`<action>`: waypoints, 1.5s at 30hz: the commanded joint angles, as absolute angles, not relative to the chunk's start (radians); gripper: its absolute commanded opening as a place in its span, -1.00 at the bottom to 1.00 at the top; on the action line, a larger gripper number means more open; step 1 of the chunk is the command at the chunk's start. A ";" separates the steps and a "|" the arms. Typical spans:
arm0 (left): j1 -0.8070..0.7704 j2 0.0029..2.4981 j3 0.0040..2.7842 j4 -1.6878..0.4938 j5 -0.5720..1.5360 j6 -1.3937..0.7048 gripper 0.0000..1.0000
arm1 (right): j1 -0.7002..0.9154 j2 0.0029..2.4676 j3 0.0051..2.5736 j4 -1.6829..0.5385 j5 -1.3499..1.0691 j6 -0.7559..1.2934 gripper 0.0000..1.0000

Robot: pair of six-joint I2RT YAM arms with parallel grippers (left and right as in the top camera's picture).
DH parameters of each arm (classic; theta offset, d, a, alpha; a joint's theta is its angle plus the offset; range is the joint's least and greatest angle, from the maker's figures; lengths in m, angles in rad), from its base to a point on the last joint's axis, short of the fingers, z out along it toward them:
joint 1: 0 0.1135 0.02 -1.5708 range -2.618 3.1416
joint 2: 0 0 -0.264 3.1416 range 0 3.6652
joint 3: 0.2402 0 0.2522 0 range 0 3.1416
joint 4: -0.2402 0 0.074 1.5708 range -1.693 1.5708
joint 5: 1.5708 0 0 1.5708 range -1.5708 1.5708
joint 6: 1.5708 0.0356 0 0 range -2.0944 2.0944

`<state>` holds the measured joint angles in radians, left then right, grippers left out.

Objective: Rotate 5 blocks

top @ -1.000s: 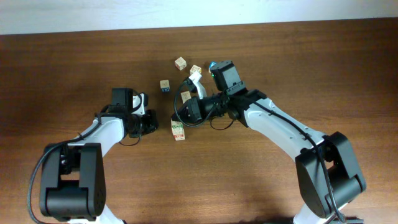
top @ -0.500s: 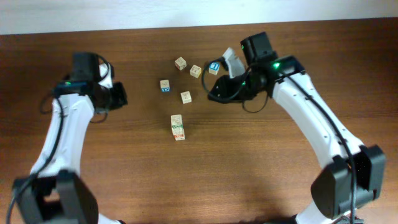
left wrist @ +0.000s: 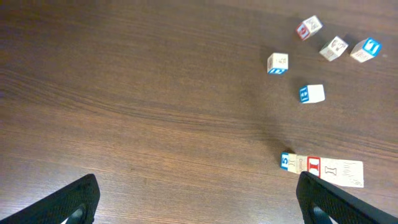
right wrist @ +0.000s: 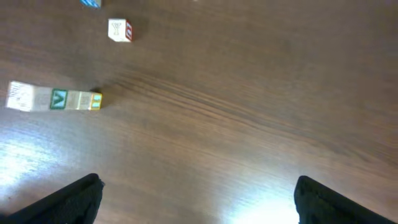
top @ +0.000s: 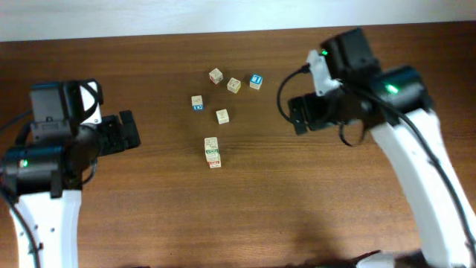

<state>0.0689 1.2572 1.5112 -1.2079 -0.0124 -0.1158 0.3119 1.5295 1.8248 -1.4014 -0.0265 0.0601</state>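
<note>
- Left gripper (top: 128,131): jaws wide, empty. It is far to the left of the small pale-wood cube with a bright blue top face (top: 256,80), the landmark here.
- Right gripper (top: 296,115): jaws wide, empty. It is near the blue-topped cube, to its right and closer to the robot.
- Pale-wood alphabet blocks: a first tan block (top: 233,85) and a second tan block (top: 216,75) lie near the blue-topped cube, to its left.
- A blue-sided block (top: 197,102) and a plain block (top: 222,116) lie further left of it and nearer the robot.
- A stack of more than two blocks with green and red print (top: 213,152) lies nearest the robot.
- Hazard: the right gripper takes the blue-topped cube, its closest item, by mistake.
- Hazard: wide jaws coming down among the close blocks nudge a neighbour.
- Hazard: a grip on the stack drags or topples its other blocks.
- Hazard: both arms collide while converging on the cluster.
</note>
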 commanded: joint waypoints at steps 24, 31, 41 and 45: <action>0.070 1.244 1.526 -1.207 -0.023 -0.103 0.99 | 0.258 1.096 1.771 -1.345 0.163 -0.078 0.96; 0.070 1.244 1.526 -1.207 -0.023 -0.103 0.99 | 0.060 0.788 1.266 -0.915 -0.064 -0.237 0.97; 0.070 1.244 1.526 -1.207 -0.023 -0.103 0.99 | -0.041 0.344 0.577 -0.449 -0.278 -0.299 0.97; 0.070 1.244 1.526 -1.207 -0.023 -0.103 0.99 | -0.039 0.225 0.337 -0.203 -0.348 -0.297 0.97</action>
<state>0.0689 1.2499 1.5131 -1.2083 -0.0132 -0.1154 -0.0322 0.3019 0.4751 -0.3191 -0.2634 -0.2932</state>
